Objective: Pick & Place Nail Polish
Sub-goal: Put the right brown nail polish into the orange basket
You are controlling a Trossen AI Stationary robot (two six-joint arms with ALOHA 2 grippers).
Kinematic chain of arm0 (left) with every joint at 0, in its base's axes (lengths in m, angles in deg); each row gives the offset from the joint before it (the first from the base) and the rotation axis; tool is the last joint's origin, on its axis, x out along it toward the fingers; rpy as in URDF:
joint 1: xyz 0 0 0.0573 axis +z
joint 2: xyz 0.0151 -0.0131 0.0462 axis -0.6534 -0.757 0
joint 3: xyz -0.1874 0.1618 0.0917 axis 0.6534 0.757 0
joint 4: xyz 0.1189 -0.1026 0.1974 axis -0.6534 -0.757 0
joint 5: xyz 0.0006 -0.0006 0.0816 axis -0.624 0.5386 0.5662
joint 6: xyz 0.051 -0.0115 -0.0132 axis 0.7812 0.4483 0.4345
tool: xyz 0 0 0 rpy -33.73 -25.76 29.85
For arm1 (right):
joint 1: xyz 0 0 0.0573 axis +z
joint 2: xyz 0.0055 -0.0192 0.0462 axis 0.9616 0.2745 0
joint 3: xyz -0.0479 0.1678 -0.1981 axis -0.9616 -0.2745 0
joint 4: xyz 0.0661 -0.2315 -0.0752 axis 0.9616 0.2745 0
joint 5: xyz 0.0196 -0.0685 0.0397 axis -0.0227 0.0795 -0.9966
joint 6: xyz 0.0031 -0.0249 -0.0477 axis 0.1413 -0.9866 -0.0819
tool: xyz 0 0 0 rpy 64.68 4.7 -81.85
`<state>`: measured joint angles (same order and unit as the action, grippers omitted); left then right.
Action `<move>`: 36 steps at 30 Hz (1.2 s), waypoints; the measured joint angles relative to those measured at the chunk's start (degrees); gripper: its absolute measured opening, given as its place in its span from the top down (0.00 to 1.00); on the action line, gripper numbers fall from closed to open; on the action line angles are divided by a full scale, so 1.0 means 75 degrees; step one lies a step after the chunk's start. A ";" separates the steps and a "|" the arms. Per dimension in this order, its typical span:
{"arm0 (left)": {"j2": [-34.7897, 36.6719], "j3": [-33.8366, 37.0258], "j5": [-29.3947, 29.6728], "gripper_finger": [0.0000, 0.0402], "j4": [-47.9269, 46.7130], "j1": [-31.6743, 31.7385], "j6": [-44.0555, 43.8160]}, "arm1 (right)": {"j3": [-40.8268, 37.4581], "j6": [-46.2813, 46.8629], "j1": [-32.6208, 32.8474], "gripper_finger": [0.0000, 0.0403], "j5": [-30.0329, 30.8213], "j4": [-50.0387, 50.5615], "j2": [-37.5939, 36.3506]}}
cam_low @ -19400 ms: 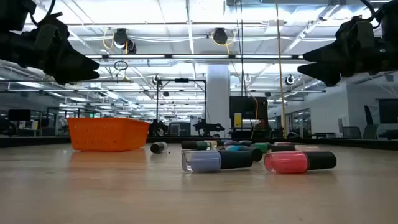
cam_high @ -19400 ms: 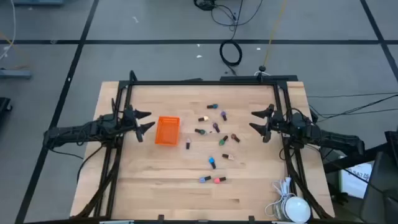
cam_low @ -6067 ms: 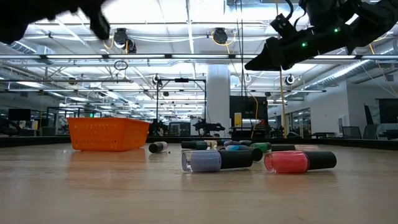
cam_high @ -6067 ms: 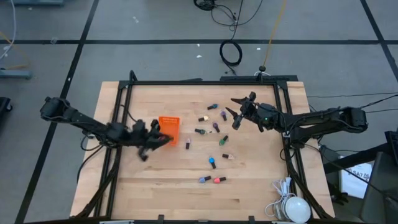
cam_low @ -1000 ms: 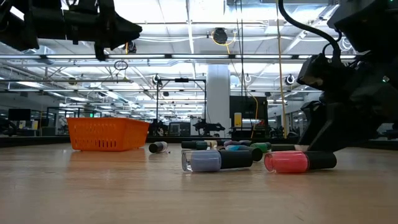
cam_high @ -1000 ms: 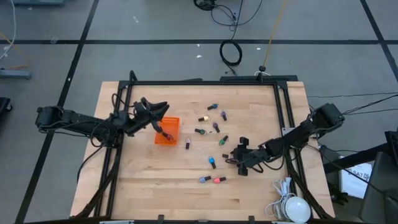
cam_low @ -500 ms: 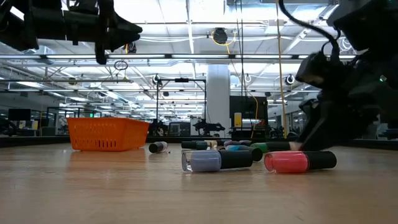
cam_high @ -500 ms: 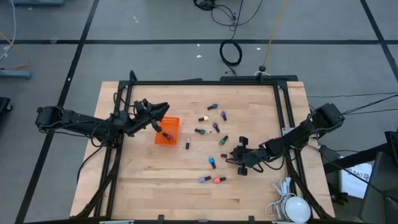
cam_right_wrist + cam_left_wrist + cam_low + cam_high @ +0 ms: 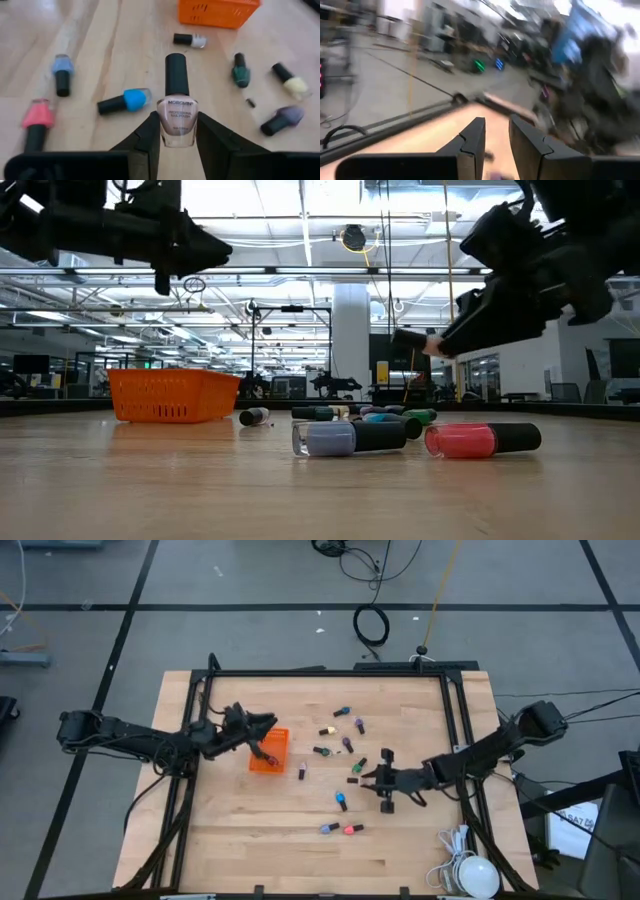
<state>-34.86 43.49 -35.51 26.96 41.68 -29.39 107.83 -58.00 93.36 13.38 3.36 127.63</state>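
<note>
Right gripper (image 9: 176, 131) raised above the table (image 9: 250, 840), fingers pinching a pale pink bottle (image 9: 177, 117) by its body, dark cap pointing forward toward the basket (image 9: 218, 12). Other bottles (image 9: 340, 802) lying scattered on the wood between basket and right arm: blue, red, green, yellow, purple among them. Left gripper (image 9: 262, 752) hovering over the orange basket, fingers nearly together, a small dark-and-pink bottle lying inside the basket
</note>
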 joint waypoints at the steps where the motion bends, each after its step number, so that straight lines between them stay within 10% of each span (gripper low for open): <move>1: 0.0000 0.0000 -0.0475 0.80 -0.0246 0.0000 0.0365 | 0.0000 -0.0160 -0.0095 0.77 0.0002 -0.0030 0.0000; 6: -0.0200 0.0003 -0.2207 0.80 -0.0901 -0.0175 0.1337 | 0.0000 -0.0772 -0.0683 0.77 -0.0019 -0.0500 0.0000; 17: -0.2561 -0.0090 -0.2069 0.80 0.1242 -0.0645 0.1166 | 0.0003 -0.0914 -0.1113 0.77 -0.0441 -0.0845 -0.0003; 27: -0.5152 -0.2791 -0.2264 0.57 -0.0006 0.0019 -0.2037 | 0.0003 -0.2034 -0.1276 0.77 -0.0126 -0.1155 -0.0003; 36: -0.6441 -0.4632 -0.3238 0.40 -0.1169 0.0178 -0.2151 | 0.0003 -0.3132 -0.1261 0.77 0.0547 -0.1021 -0.0003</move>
<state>-83.17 8.75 -59.79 18.19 43.02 -45.53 107.85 -81.49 83.90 17.48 -4.30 127.61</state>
